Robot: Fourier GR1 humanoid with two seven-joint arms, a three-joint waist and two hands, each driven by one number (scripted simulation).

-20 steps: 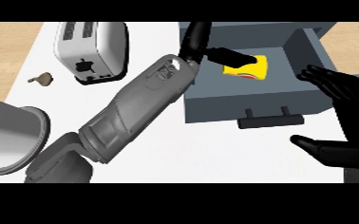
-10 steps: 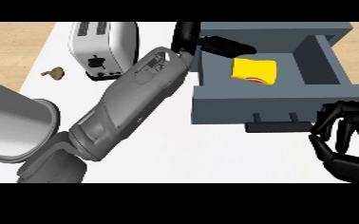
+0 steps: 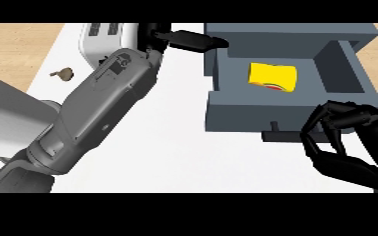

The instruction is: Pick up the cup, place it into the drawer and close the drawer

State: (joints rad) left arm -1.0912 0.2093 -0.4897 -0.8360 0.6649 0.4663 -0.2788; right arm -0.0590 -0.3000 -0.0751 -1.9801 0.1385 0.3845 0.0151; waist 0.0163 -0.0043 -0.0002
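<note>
Compared with half a second before, the left robot hand [image 3: 181, 40] is seen drawn back from over the drawer [image 3: 284, 120]: its straight, relaxed fingers now lie outside the drawer's left wall, near the upper left corner, holding nothing. The right robot hand [image 3: 341, 140] has been brought nearer to the drawer's front; its fingers are curled, with nothing enclosed, just beside the dark handle [image 3: 279, 132] at the front panel. Whether the handle is touched cannot be told.

The cup [image 3: 272, 76], yellow with a red patch at its lower edge, is left lying on its side inside the open drawer, apart from both hands.

On the white worktop [image 3: 184, 145], a toaster [image 3: 103, 42] is placed behind the left forearm and is partly hidden by it. A small brown object [image 3: 63, 73] is seen at the worktop's left edge, and a large grey rounded body [image 3: 18, 115] is cut off at the left border.
</note>
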